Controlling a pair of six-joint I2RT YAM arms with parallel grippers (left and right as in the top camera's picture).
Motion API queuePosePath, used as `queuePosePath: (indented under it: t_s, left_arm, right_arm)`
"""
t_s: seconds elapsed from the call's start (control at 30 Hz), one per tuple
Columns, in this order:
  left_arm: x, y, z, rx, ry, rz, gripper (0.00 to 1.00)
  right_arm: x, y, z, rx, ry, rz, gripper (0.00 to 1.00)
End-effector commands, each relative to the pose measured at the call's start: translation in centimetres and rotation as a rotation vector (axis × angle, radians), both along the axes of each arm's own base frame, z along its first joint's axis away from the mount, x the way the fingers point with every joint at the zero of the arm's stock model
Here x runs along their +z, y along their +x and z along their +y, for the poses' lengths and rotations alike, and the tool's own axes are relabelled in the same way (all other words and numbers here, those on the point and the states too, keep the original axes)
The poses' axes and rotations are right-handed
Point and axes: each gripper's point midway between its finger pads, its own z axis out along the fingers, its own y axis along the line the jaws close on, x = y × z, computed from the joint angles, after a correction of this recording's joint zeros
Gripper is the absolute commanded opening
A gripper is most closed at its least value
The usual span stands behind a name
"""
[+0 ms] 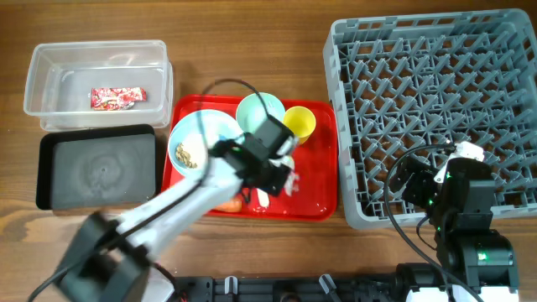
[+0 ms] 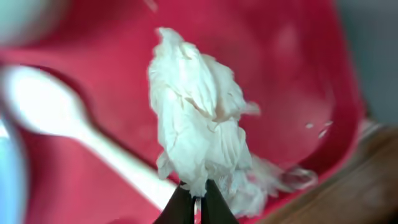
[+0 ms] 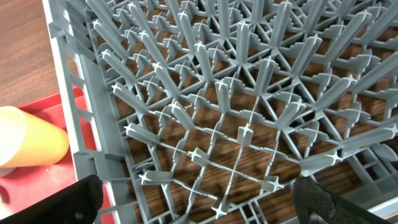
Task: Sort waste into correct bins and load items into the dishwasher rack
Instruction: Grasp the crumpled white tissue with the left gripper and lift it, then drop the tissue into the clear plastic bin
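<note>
Tissue (image 2: 199, 118) is pinched by a thin edge only in the left gripper (image 2: 198, 205), jaws almost shut. It is seen mid-frame over the red tray (image 2: 298, 74), w/ the spoon (image 2: 56, 112) at left. Risk: the loose wad could be shed or dragged before the clear tub (image 1: 50, 84) or black tray (image 1: 96, 172), far left of the overhead view, is reached. The right gripper (image 3: 199, 205) is held wide open over the rack (image 3: 249, 93).

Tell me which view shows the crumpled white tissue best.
Left wrist view: the crumpled white tissue fills the frame, pinched in the left gripper over the red tray. Overhead shows only a small white scrap of it beside that gripper, partly hidden. The right wrist view does not show it.
</note>
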Motion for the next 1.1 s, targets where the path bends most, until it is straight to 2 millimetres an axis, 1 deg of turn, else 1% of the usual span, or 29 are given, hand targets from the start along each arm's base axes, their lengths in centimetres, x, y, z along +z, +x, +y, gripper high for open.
queuePosePath:
  t_s: [0.0, 0.03, 0.07, 0.13, 0.2, 0.27, 0.3, 0.33, 0.4, 0.43, 0.5, 0.53, 0.57, 0.6, 0.63, 0.67, 0.7, 0.73, 0.77, 0.8, 0.83, 0.9, 0.97, 1.03, 1.07]
  left_arm:
    - [6.9, 3.9, 4.1, 0.169, -0.09, -0.173, 0.04]
    - [8.4, 5.1, 6.3, 0.242, -0.09, -0.232, 0.04]
    - [10.1, 6.6, 9.3, 0.338, -0.086, -0.301, 0.04]
    - [12.6, 9.1, 14.6, 0.51, -0.094, -0.409, 0.04]
    - [13.7, 11.0, 18.9, 0.655, -0.104, -0.469, 0.04]
    - [14.5, 12.8, 23.8, 0.816, -0.112, -0.527, 0.04]
    - [14.8, 13.5, 25.7, 0.862, -0.11, -0.556, 0.04]
    - [14.9, 14.0, 26.8, 0.891, -0.108, -0.575, 0.04]
    - [14.4, 15.8, 29.6, 0.952, -0.102, -0.614, 0.04]
    - [13.8, 16.8, 30.8, 0.976, -0.098, -0.628, 0.04]
    - [12.1, 18.4, 32.3, 1.002, -0.089, -0.631, 0.04]
    - [11.1, 19.2, 32.7, 1.007, -0.086, -0.625, 0.22]
    - [10.2, 19.6, 32.7, 1.007, -0.083, -0.613, 0.43]
    - [10.0, 19.6, 32.7, 1.007, -0.081, -0.609, 0.43]
    - [10.0, 19.6, 32.7, 1.007, -0.082, -0.608, 0.53]
    - [10.3, 19.5, 32.5, 1.001, -0.091, -0.611, 0.59]
    - [10.8, 19.0, 31.8, 0.984, -0.108, -0.6, 0.58]
    - [11.1, 18.4, 30.5, 0.952, -0.136, -0.571, 0.57]
    - [11.2, 17.8, 29.2, 0.92, -0.157, -0.54, 0.56]
    - [11.1, 17.0, 27.3, 0.876, -0.181, -0.498, 0.56]
    - [10.6, 16.2, 24.8, 0.818, -0.203, -0.442, 0.57]
    - [9.0, 14.6, 20.2, 0.711, -0.195, -0.342, 0.57]
    - [7.8, 13.5, 16.7, 0.625, -0.187, -0.282, 0.56]
    - [6.2, 12.6, 14.1, 0.557, -0.166, -0.225, 0.56]
    - [5.0, 12.1, 13.1, 0.531, -0.137, -0.193, 0.56]
  right_arm:
    - [1.0, 0.2, -0.3, -0.02, -0.01, -0.027, 1.0]
    - [1.0, 0.2, -0.3, -0.02, -0.01, -0.027, 1.0]
    - [1.0, 0.2, -0.3, -0.02, -0.01, -0.027, 1.0]
    - [1.0, 0.2, -0.3, -0.02, -0.01, -0.027, 1.0]
    - [1.0, 0.2, -0.3, -0.02, -0.01, -0.027, 1.0]
    - [1.0, 0.2, -0.3, -0.019, -0.01, -0.027, 1.0]
    - [1.0, 0.2, -0.3, -0.02, -0.01, -0.027, 1.0]
    - [1.0, 0.2, -0.3, -0.02, -0.01, -0.027, 1.0]
    - [1.0, 0.2, -0.3, -0.019, -0.01, -0.028, 1.0]
    - [1.0, 0.2, -0.3, -0.02, -0.009, -0.027, 1.0]
    - [1.0, 0.2, -0.3, -0.02, -0.009, -0.027, 1.0]
    - [1.0, 0.2, -0.3, -0.02, -0.01, -0.028, 1.0]
    - [1.0, 0.2, -0.3, -0.02, -0.01, -0.028, 1.0]
    - [1.0, 0.2, -0.3, -0.02, -0.01, -0.028, 1.0]
    - [1.0, 0.2, -0.3, -0.02, -0.01, -0.028, 1.0]
    - [1.0, 0.2, -0.3, -0.019, -0.01, -0.028, 1.0]
    - [1.0, 0.2, -0.3, -0.02, -0.01, -0.028, 1.0]
    - [1.0, 0.2, -0.3, -0.02, -0.009, -0.028, 1.0]
    - [1.0, 0.2, -0.3, -0.02, -0.01, -0.028, 1.0]
    - [1.0, 0.2, -0.3, -0.019, -0.009, -0.028, 1.0]
    - [1.0, 0.2, -0.3, -0.02, -0.009, -0.028, 1.0]
    - [1.0, 0.2, -0.3, -0.02, -0.009, -0.028, 1.0]
    - [1.0, 0.2, -0.2, -0.017, -0.007, -0.028, 1.0]
    - [1.0, 0.2, -0.2, -0.017, -0.006, -0.027, 1.0]
    - [1.0, 0.2, -0.2, -0.017, -0.006, -0.027, 1.0]
